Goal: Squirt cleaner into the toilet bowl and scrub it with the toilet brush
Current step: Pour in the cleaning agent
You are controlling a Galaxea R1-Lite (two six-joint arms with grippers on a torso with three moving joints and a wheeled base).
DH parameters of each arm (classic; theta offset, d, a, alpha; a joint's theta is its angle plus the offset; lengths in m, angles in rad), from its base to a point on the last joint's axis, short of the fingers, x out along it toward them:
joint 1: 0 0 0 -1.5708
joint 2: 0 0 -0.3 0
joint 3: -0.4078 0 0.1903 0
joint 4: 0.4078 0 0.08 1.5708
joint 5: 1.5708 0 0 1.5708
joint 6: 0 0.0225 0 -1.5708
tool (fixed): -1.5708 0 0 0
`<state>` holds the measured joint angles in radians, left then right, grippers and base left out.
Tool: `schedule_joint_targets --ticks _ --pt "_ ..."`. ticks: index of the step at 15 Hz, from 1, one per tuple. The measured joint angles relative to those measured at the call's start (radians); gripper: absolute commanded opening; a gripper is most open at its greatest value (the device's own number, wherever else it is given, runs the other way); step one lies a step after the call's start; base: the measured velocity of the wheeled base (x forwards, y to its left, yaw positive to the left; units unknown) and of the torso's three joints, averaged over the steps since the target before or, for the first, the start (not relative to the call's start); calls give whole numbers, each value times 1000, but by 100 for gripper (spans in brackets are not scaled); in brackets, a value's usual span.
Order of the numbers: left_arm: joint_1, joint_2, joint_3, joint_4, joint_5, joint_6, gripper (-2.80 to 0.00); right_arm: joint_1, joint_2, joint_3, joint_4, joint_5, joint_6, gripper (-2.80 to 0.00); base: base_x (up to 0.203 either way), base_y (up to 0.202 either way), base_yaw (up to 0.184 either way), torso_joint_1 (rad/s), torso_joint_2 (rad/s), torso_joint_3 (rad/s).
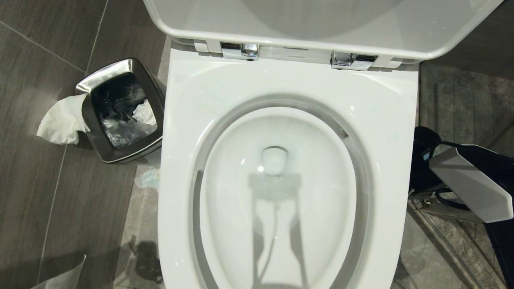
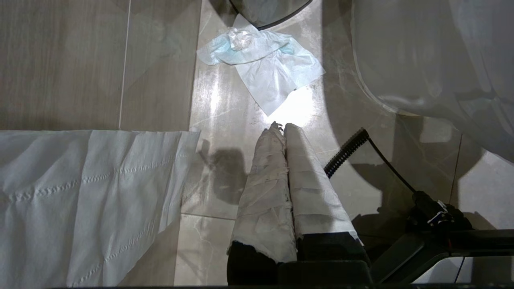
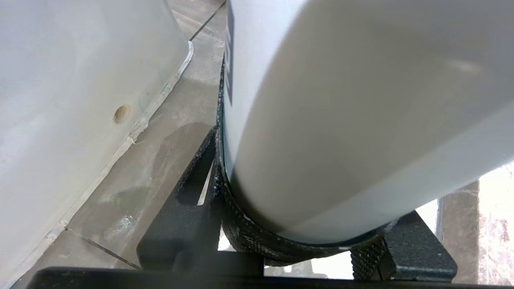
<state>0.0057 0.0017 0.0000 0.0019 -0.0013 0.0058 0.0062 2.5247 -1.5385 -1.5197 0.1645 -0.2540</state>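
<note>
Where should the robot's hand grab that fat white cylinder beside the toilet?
Probably the white cylinder by its round body, from the side, with a finger on each opposite wall: its sides look straight and smooth. The right hand straddles it this way.

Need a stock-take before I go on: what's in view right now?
toilet bowl: one, white, centre, lid up
waste bin: one, steel, floor left of bowl
draped tissue: one, white, over bin rim
crumpled tissue: one, white-blue, floor
paper sheet: one, white, floor
container: one, white, in right hand
toilet brush: none seen
left hand: white-wrapped, shut, above floor
right hand: black, round container, beside toilet base
</note>
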Motion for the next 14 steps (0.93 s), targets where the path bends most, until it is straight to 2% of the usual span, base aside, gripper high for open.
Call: schedule_joint_targets --ticks 14 --pt "0 0 0 1 0 0 -280 -3 -44 4 -1 -1 35 -280 0 0 0 0 0 0"
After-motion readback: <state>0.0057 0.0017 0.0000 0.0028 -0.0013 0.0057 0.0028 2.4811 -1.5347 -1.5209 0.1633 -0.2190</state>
